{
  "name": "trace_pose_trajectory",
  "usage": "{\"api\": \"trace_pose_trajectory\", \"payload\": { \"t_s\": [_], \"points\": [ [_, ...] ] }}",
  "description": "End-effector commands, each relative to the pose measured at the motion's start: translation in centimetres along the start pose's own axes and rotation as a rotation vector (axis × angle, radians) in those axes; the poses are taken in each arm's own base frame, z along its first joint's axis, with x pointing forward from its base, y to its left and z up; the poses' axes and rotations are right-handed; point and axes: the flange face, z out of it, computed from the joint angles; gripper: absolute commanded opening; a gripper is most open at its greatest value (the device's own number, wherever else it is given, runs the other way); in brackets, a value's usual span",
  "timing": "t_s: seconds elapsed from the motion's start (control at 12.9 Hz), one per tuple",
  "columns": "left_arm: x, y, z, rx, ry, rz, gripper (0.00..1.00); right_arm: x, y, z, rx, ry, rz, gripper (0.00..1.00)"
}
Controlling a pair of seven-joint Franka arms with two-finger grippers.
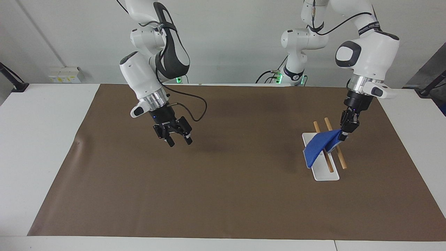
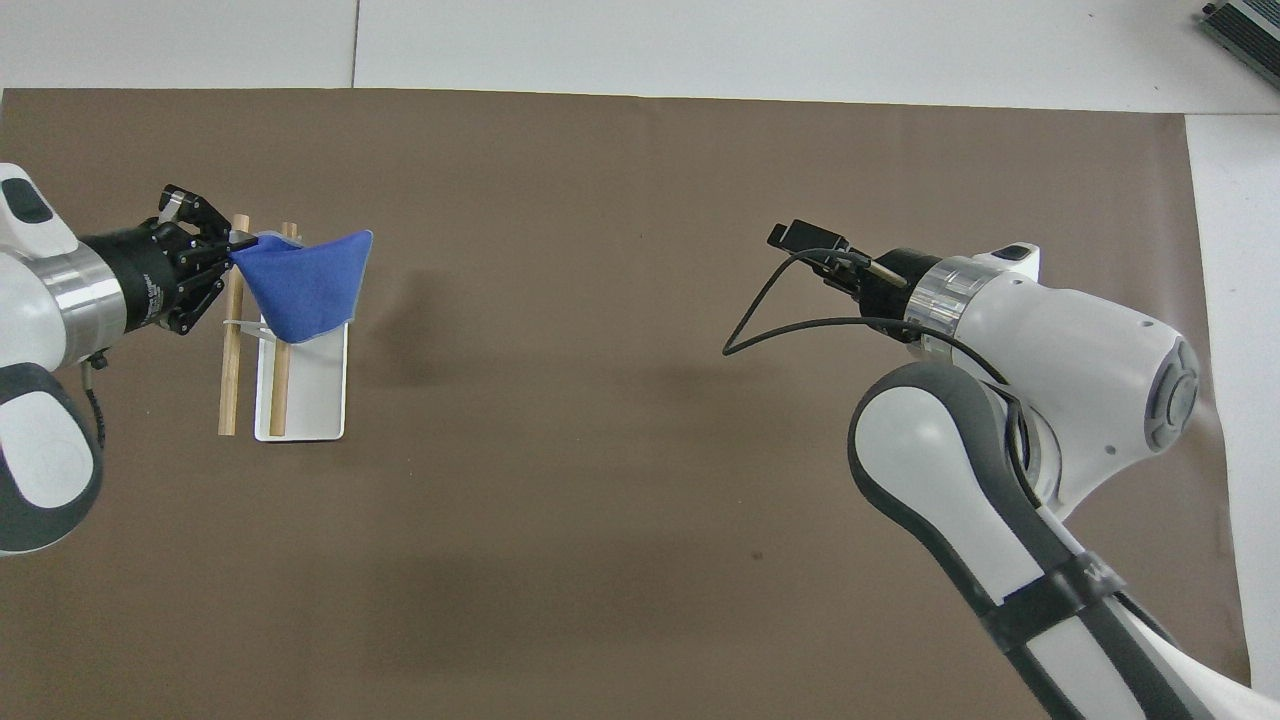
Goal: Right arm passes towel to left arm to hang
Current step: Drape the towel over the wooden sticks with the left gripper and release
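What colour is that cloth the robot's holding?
Bright blue towel, pinched by the left gripper over the rack; clearest in the overhead view.

Bright, even overhead light; soft blurred shadows on the brown mat (image 1: 223, 195); sharp focus throughout.

Blue towel (image 1: 318, 146) held up in the air

It hangs by one corner from the left gripper (image 1: 343, 136), drooping toward 7 o'clock over the two wooden bars in the facing view.

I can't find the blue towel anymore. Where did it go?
The towel hangs from the left claw over the little rack with two wooden rods, at the left arm's end of the table.
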Motion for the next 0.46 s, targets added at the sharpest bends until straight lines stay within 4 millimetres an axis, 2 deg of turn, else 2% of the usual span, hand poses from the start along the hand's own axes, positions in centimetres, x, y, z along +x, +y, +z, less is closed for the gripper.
{"api": "trace_pose_trajectory", "payload": {
  "t_s": [0.0,0.23,0.39],
  "points": [
    [1.4,-0.6,-0.5,0.035,0.045,0.048,0.0,2.7,2.4,-3.8,-0.149,-0.044,-0.08,1.0],
    [2.4,-1.1,-0.6,0.089,0.12,0.145,0.0,4.2,3.1,-8.4,-0.208,-0.118,-0.073,1.0],
    [2.7,-1.2,-0.6,0.104,0.144,0.175,0.0,5.0,5.1,-12.5,-0.227,-0.15,-0.021,1.0]
  ]
}}
